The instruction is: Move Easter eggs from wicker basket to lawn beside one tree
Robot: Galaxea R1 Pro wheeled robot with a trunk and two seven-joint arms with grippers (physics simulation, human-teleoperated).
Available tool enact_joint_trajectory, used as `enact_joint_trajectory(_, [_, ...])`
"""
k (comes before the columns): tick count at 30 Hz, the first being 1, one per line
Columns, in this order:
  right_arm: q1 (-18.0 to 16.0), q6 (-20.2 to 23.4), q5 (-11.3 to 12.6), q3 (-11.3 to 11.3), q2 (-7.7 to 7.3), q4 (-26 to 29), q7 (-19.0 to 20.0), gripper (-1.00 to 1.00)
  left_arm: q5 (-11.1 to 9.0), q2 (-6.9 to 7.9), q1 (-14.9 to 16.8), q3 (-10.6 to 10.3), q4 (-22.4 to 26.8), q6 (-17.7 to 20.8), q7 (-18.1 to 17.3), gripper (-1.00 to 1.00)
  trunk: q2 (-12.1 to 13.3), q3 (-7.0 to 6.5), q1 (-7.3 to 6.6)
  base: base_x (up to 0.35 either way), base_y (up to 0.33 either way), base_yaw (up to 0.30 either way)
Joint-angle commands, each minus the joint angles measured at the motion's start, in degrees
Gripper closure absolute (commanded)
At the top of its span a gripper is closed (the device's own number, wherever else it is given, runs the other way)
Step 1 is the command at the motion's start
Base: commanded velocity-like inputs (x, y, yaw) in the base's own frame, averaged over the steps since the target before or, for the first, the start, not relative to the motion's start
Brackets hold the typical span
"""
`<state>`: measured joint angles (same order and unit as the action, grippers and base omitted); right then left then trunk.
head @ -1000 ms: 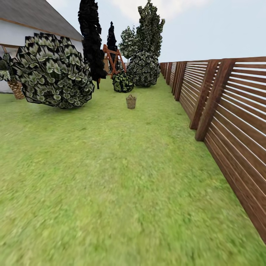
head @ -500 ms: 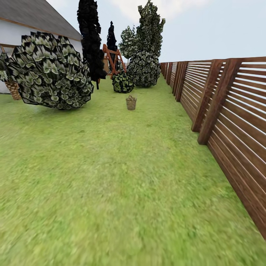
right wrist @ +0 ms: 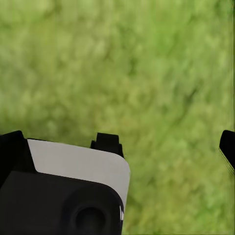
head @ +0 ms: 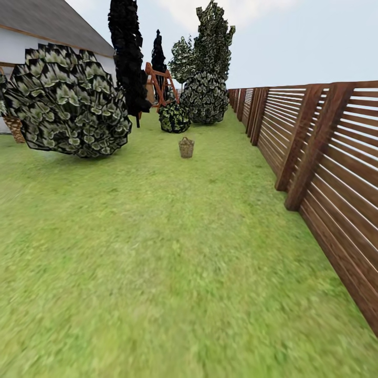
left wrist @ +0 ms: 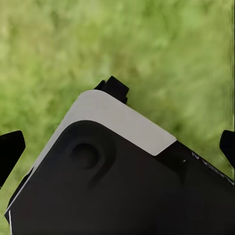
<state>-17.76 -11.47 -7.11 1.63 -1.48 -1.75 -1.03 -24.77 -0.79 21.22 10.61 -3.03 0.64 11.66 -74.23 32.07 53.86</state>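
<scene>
Out on the lawn [head: 157,252], looking down a long green strip. Far ahead, the wicker basket [head: 186,147] standing upright on the grass, well apart from everything, contents too small to make out. Left of it a big round bush [head: 71,102], behind it a tall dark tree [head: 128,58] and a white house [head: 31,47]. Along the right, a brown slatted fence [head: 325,157]. Left jaws [left wrist: 117,142] over blurry grass, spread wide. Right jaws [right wrist: 120,139] over grass too, likewise parted, nothing held.

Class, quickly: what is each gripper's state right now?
Left gripper: open, holding nothing, over the lawn.
Right gripper: open, holding nothing.
</scene>
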Motion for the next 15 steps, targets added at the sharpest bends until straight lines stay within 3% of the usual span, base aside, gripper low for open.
enact_joint_trajectory(1, [-0.1,-0.3,-0.4,0.1,-0.01,-0.2,-0.1,-1.00,0.3,0.00,0.1,0.5,0.0,0.1,0.2,-1.00,0.0,0.05,0.03,0.317,0.000,0.000])
enact_joint_trajectory(15, [-0.1,-0.2,-0.7,0.1,0.08,-0.2,-0.1,-1.00,0.3,0.00,0.1,0.5,0.0,0.1,0.2,-1.00,0.0,0.05,0.03,0.317,0.000,0.000])
